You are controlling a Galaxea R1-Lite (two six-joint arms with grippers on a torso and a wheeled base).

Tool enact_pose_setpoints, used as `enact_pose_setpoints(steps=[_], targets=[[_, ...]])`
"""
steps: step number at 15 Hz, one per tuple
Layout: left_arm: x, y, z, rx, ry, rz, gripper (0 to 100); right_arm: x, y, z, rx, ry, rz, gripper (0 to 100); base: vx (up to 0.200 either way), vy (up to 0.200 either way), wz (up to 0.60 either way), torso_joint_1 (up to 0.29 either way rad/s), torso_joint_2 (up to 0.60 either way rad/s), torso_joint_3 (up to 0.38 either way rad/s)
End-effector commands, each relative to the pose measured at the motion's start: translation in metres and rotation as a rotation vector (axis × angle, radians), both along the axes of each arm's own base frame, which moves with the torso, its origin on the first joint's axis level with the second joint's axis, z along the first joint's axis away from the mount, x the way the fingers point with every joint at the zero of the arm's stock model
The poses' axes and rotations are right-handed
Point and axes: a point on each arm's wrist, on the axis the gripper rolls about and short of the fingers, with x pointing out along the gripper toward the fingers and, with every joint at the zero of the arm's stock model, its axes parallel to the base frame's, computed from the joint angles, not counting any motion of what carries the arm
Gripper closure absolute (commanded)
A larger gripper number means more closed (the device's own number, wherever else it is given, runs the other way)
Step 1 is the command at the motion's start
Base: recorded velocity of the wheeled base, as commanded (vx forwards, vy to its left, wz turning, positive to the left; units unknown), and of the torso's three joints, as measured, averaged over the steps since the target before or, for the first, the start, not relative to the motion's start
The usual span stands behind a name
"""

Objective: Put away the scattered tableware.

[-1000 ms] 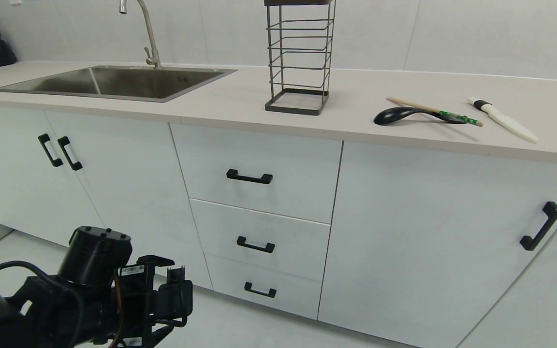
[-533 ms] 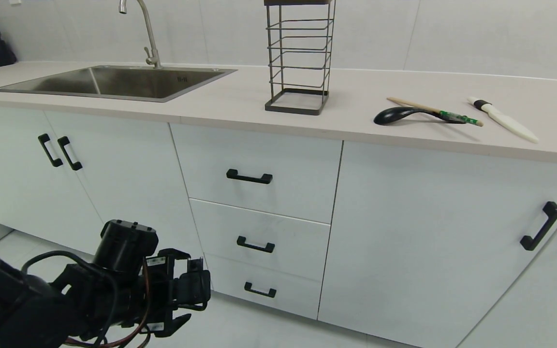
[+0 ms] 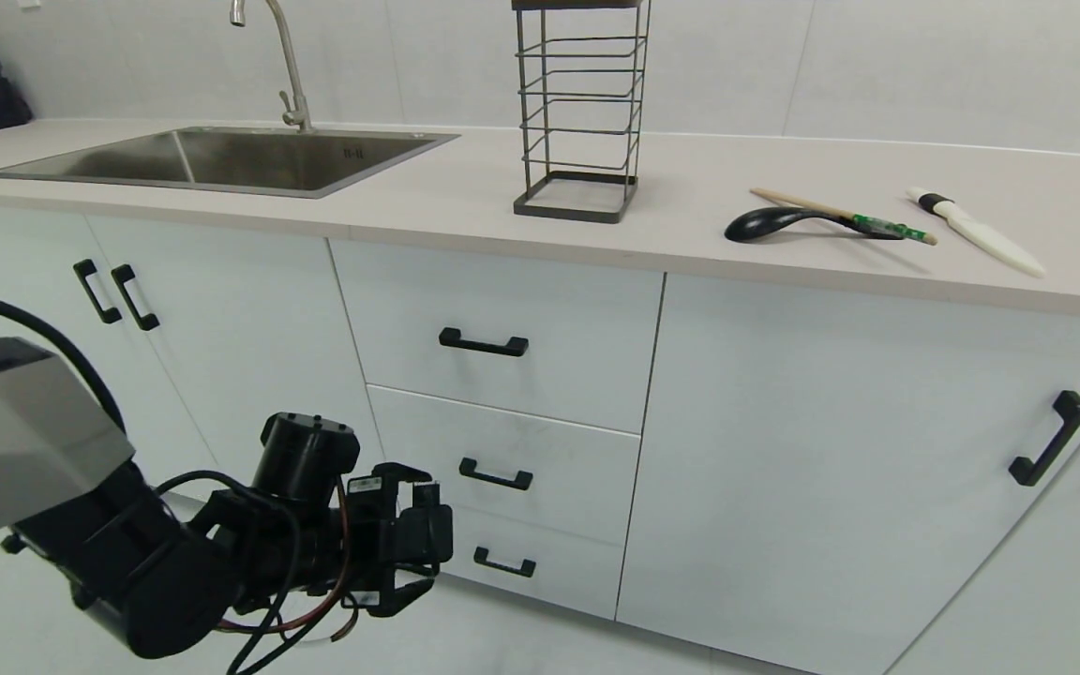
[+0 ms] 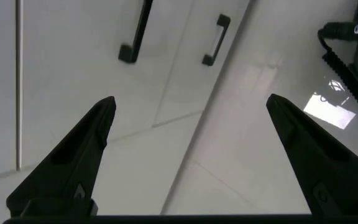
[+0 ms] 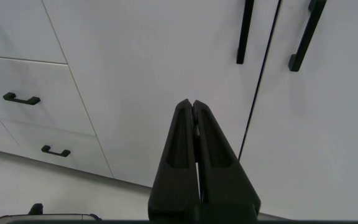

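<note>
A black spoon [image 3: 774, 223] lies on the counter at the right, with a wooden chopstick [image 3: 840, 216] with a green end resting across its handle. A white knife [image 3: 976, 232] with a black band lies farther right. An empty black wire rack [image 3: 580, 112] stands mid-counter. My left gripper [image 3: 427, 539] hangs low in front of the lower drawers, well below the counter; its fingers stand wide open and hold nothing [image 4: 191, 104]. My right gripper [image 5: 193, 106] is shut and empty, facing the white cabinet fronts.
A steel sink [image 3: 221, 159] with a faucet [image 3: 282, 56] sits at the counter's left. Under the rack are three drawers with black handles [image 3: 484, 342], [image 3: 496, 475], [image 3: 504, 563]. Cabinet doors flank them. Pale floor lies below.
My left arm has swung rightward, bringing its gripper from the lower left to just left of the lower drawers. The tableware on the counter has not moved.
</note>
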Motion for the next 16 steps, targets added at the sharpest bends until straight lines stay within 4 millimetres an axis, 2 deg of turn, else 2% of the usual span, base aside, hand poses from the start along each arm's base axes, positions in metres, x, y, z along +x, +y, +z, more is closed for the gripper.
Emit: enact_pose_setpoints(steps=[1,8,9,13,16], targets=[[0.018,-0.013,-0.008,-0.005,-0.012,-0.058,0,0.000,0.000,0.000,0.000,0.001,0.000,100,0.000,0.000,0.00,0.000,0.00,0.000],[0.047,-0.039,-0.044,-0.001,0.027,-0.122,0,0.000,0.000,0.000,0.000,0.001,0.000,100,0.000,0.000,0.00,0.000,0.00,0.000],[0.059,-0.047,-0.053,-0.006,0.022,-0.128,0,0.000,0.000,0.000,0.000,0.001,0.000,100,0.000,0.000,0.00,0.000,0.00,0.000],[0.076,-0.052,-0.067,-0.007,0.023,-0.117,0,0.000,0.000,0.000,0.000,0.001,0.000,100,0.000,0.000,0.00,0.000,0.00,0.000],[0.084,-0.056,-0.070,-0.016,0.011,-0.114,0,0.000,0.000,0.000,0.000,0.001,0.000,100,0.000,0.000,0.00,0.000,0.00,0.000]])
